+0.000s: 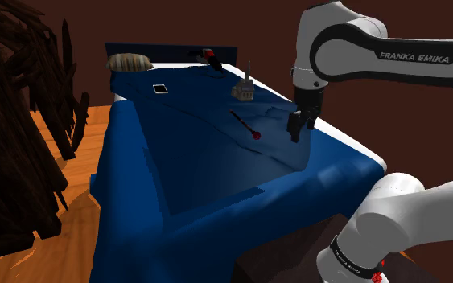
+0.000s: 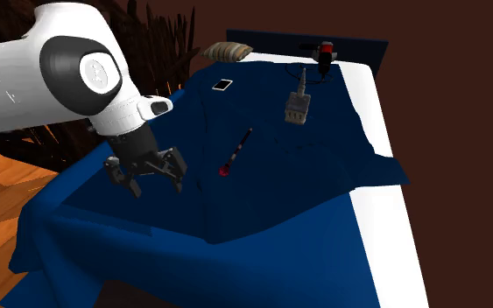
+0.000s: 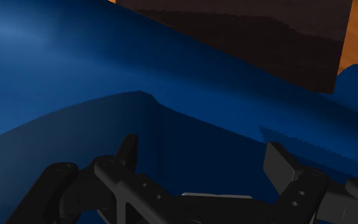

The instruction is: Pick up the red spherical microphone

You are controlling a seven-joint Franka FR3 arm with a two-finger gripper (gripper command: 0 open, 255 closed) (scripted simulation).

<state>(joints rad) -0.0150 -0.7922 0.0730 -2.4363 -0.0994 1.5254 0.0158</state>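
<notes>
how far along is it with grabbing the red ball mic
Done: nothing yet. The microphone lies untouched on the blue blanket. In hand: the gripper hangs open above the blanket, off to one side of the microphone. Left: line up over it, descend, close, lift.

Bare blue cover (image 1: 216,161) around the microphone (image 1: 246,126) (spired model (image 1: 243,87) well apart)

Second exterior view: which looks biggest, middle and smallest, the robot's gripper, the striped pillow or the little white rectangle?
1. gripper, though it is also nearest the camera
2. striped pillow
3. little white rectangle, clearly smallest
</notes>
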